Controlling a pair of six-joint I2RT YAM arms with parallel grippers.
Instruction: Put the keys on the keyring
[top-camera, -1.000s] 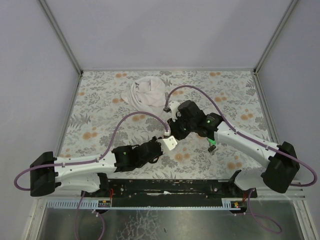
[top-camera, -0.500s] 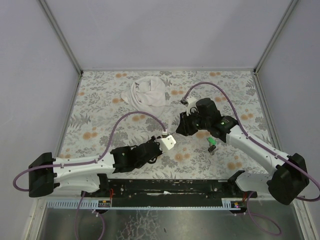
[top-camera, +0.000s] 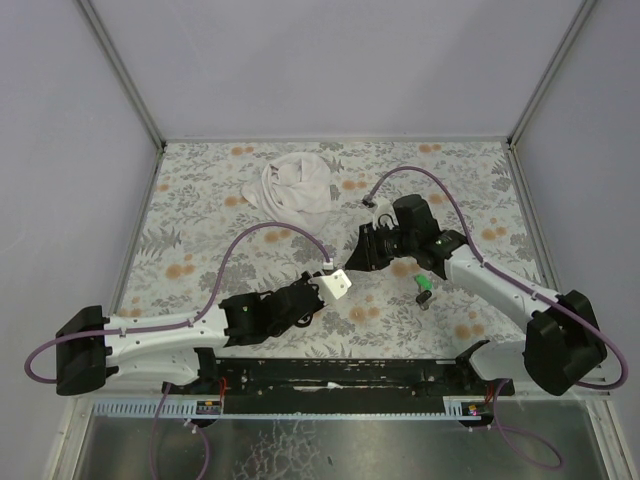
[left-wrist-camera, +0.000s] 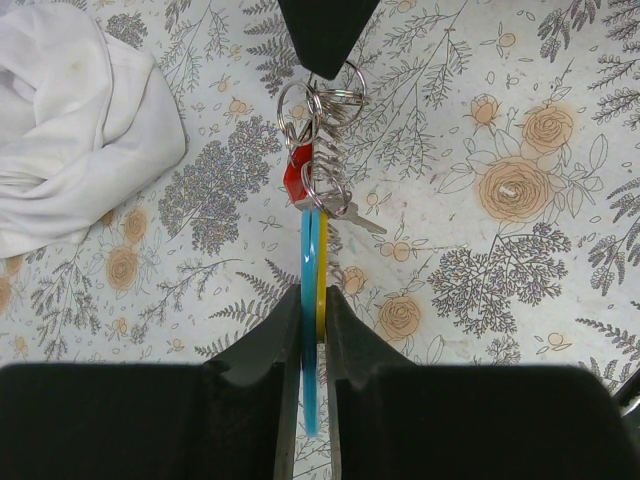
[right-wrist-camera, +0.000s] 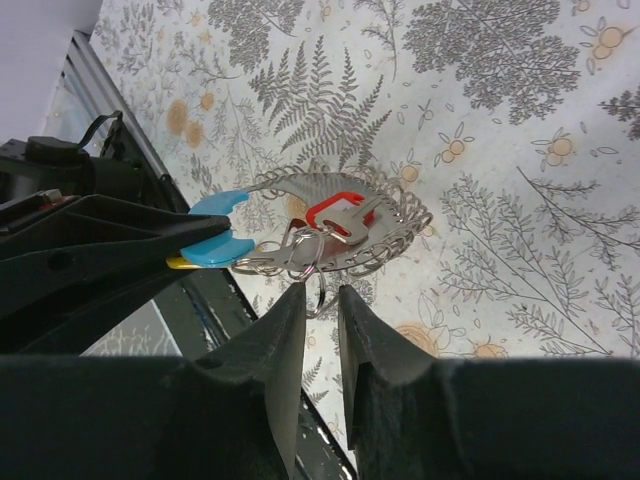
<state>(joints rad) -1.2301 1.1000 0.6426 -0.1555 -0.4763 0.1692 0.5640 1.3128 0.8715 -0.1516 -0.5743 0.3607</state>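
Note:
My left gripper (left-wrist-camera: 312, 300) is shut on the keyring's light-blue piece (left-wrist-camera: 309, 250), with a yellow plastic piece (left-wrist-camera: 322, 262) clamped beside it. Beyond its tips hangs the keyring (left-wrist-camera: 320, 140), a bunch of thin metal rings and wire coils. A red key (left-wrist-camera: 296, 178) is on it. In the right wrist view my right gripper (right-wrist-camera: 322, 295) has its jaws narrowly apart, around one small ring (right-wrist-camera: 322, 283) of the bunch just under the red key (right-wrist-camera: 335, 213). A green key (top-camera: 424, 290) lies on the table to the right of both grippers (top-camera: 352, 262).
A crumpled white cloth (top-camera: 295, 185) lies at the back of the flowered table (top-camera: 200, 220). Purple cables loop over both arms. The black rail (top-camera: 340, 375) runs along the near edge.
The right arm's wrist has swung to the right and back a little while its tips stay at the ring bunch. The left gripper has stayed still and shut.

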